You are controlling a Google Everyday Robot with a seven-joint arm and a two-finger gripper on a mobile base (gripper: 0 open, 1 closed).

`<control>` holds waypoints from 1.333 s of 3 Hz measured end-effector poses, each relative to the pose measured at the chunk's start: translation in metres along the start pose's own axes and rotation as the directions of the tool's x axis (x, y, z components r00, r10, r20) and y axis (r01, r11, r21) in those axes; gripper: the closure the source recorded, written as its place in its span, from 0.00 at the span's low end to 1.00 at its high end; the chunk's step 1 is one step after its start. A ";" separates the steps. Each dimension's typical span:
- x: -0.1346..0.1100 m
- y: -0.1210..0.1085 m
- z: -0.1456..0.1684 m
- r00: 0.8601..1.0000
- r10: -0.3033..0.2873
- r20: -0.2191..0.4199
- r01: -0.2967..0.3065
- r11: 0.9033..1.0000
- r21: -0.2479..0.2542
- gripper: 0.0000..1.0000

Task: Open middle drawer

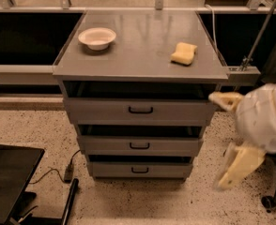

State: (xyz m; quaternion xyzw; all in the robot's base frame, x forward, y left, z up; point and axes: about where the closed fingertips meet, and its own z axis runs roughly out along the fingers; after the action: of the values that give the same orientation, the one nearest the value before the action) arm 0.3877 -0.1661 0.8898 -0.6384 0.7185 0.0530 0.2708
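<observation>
The middle drawer (pixel 110 146) is a low grey front with a small black loop handle (pixel 139 146), second of three in the grey cabinet. It looks pushed in, with a dark gap above it. My gripper (pixel 217 142) hangs to the right of the cabinet, level with the top and middle drawers and blurred. It is open and empty: one pale yellow finger (pixel 225 100) is by the top drawer's right end, the other (pixel 240 166) is lower, near the floor. It touches no handle.
The cabinet top (pixel 138 55) carries a white bowl (pixel 97 37) at back left and a yellow sponge (pixel 184 53) at right. The top drawer (pixel 105 110) and bottom drawer (pixel 110 169) flank the middle one. A black case (pixel 9 182) and cable (pixel 68 171) lie on the floor at left, a chair base (pixel 275 197) at right.
</observation>
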 end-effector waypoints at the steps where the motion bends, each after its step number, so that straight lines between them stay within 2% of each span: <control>1: -0.006 0.040 0.068 0.987 0.021 0.162 -0.017 0.999 -0.029 0.00; 2: -0.012 0.085 0.156 0.967 0.071 0.243 -0.044 0.992 -0.114 0.00; 3: 0.009 0.148 0.253 0.972 0.155 0.177 -0.106 0.961 -0.256 0.00; 4: 0.029 0.185 0.313 0.970 0.218 0.108 -0.176 0.935 -0.307 0.00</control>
State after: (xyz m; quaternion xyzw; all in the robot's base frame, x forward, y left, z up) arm 0.3125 -0.0270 0.5611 -0.5908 0.7422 0.2315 0.2157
